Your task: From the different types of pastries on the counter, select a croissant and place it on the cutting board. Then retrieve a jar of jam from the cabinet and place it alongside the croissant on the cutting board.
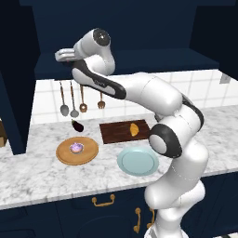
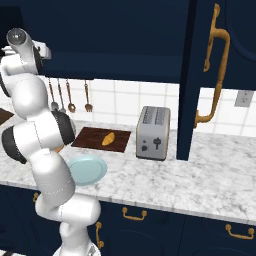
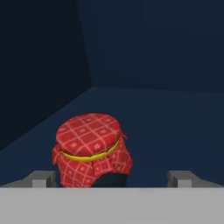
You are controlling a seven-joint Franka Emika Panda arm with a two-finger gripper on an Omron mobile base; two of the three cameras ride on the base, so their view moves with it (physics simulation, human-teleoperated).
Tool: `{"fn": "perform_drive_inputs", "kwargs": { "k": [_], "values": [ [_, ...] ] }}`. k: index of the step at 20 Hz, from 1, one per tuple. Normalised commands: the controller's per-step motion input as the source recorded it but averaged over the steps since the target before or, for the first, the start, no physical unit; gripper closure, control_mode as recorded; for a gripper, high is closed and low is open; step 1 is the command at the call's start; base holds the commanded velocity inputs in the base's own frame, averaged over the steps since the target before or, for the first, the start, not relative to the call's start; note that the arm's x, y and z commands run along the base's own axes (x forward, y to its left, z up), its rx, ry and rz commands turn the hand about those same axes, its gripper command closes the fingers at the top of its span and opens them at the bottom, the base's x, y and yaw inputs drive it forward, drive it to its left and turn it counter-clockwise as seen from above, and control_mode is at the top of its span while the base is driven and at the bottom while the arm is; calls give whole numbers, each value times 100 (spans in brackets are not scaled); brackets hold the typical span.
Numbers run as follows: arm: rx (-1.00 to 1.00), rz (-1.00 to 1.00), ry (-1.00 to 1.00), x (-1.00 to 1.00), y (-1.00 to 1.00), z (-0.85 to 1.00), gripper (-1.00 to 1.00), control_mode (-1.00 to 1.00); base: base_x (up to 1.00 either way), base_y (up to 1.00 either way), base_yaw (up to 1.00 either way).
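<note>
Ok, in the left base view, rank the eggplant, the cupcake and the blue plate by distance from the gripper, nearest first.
1. Eggplant, at the back, almost under the gripper.
2. Cupcake, on the round board, farther forward.
3. Blue plate, forward and off to the right.

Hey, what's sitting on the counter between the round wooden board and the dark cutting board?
Nothing. In the left base view, bare marble counter separates the round board from the cutting board. The small eggplant lies just behind that gap.

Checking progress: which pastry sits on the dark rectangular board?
The croissant, golden-orange, lies on the cutting board; the purple-pink frosted pastry sits on the round tan board.
</note>
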Motion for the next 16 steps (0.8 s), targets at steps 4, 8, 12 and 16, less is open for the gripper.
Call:
{"fn": "perform_drive_inputs", "kwargs": {
  "k": [4, 8, 12, 16],
  "values": [
    [1, 0, 0, 31, 2, 0, -100, -100, 0, 0, 0],
    [0, 0, 0, 2, 1, 0, -100, -100, 0, 0, 0],
    [4, 0, 0, 14, 0, 0, -100, -100, 0, 0, 0],
    [5, 0, 1, 36, 3, -1, -100, -100, 0, 0, 0]
  ]
}}
